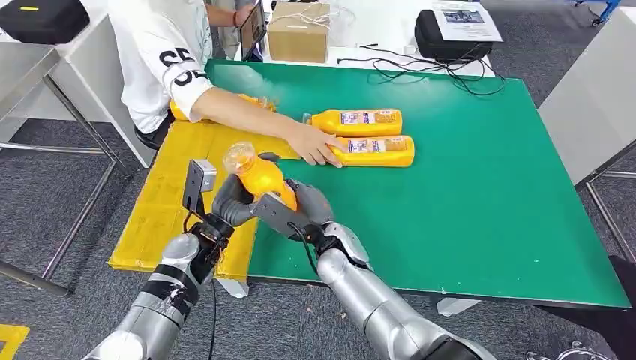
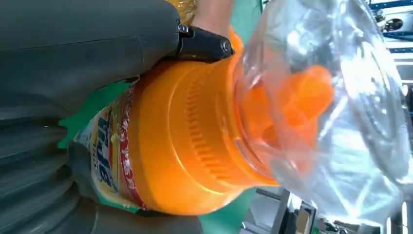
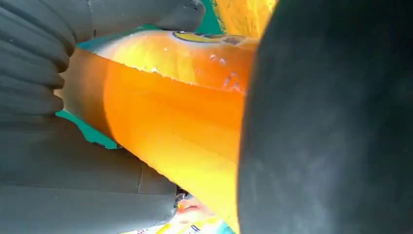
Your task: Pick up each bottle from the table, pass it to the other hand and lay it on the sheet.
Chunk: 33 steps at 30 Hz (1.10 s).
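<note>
An orange juice bottle with a clear cap is held above the green table, by the yellow sheet. My left hand grips it from the left and my right hand from the right. In the left wrist view my left hand wraps the bottle near its label. The right wrist view has my right hand closed around the bottle's body. Two more bottles lie on the table, and a person's hand rests on the nearer one. Another bottle lies on the sheet behind that arm.
A person in a white shirt sits at the table's far left, arm stretched over the sheet. A cardboard box, a black bag and cables lie at the back. A white table stands to the right.
</note>
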Each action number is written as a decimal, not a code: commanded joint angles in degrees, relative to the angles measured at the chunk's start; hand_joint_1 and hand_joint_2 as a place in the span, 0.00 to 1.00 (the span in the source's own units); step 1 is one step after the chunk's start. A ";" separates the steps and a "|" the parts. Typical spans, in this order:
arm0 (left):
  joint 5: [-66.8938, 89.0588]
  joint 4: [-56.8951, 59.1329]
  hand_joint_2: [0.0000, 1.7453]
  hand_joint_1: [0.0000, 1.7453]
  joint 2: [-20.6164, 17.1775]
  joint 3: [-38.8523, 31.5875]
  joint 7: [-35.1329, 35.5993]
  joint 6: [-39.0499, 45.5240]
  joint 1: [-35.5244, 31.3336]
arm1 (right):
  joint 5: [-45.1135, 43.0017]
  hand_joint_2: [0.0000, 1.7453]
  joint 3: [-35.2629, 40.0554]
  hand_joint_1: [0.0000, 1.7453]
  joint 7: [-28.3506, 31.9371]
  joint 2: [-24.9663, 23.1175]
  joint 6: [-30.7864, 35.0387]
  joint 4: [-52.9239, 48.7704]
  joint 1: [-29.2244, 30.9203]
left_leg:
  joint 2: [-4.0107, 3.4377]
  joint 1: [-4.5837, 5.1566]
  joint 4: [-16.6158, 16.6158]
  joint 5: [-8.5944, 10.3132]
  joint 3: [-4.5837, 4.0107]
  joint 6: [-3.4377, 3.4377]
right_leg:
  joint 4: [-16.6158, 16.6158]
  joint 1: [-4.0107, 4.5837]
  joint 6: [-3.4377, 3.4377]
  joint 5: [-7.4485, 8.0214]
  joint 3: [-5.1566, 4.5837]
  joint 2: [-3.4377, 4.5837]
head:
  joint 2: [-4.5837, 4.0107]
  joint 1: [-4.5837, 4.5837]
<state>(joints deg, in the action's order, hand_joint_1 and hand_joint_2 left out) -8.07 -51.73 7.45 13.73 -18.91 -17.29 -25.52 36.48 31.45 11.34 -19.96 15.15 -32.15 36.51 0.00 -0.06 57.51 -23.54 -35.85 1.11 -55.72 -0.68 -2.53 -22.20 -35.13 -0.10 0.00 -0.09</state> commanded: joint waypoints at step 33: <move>32.62 1.63 1.00 1.00 -10.65 -11.03 -11.73 27.34 -8.76 | -18.79 1.00 -13.51 0.00 13.40 9.05 4.25 -33.94 -14.94 | 0.11 -0.09 0.07 -0.09 0.10 -0.06 | -0.04 0.10 0.09 -0.11 0.13 -0.10 | 0.00 -0.02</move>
<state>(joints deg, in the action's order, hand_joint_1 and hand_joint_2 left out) 17.85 -49.88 1.46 2.99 -30.77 9.20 -29.71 18.47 21.20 24.07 -14.40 20.41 -60.26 23.15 0.01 -0.07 57.51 -23.53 -35.87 1.11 -55.72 -0.67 -2.52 -22.20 -35.17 -0.11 0.00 -0.11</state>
